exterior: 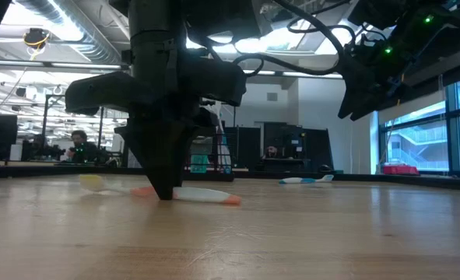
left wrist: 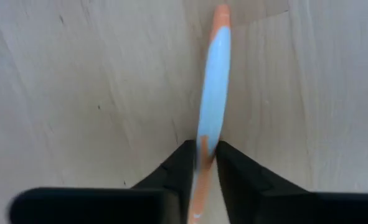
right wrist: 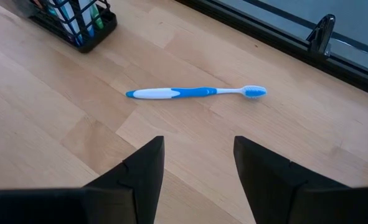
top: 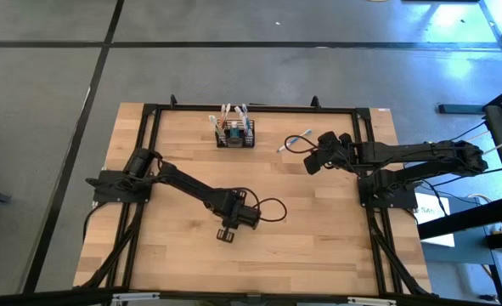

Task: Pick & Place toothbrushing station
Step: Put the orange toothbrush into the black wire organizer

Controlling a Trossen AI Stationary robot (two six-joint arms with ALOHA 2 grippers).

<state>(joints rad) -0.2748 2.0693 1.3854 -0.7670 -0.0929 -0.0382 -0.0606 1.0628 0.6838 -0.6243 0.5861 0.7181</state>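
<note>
The black wire-mesh basket stands at the table's far middle with several toothbrushes upright in it; it also shows in the right wrist view. My left gripper points down at the table's near middle, shut on an orange-and-white toothbrush that lies flat on the wood. My right gripper hovers open and empty above the table, just near of a blue-and-white toothbrush that lies flat on the wood. My left gripper pinches the toothbrush's handle between its two fingertips, which come from above, point down and lie across the handle. The toothbrush lies flat on the table, reaching out on both sides of the fingers.
A black frame runs round the table's edges. Bare wood lies between the two arms and along the near edge. Beyond the table, a person sits at a desk far back in the room.
</note>
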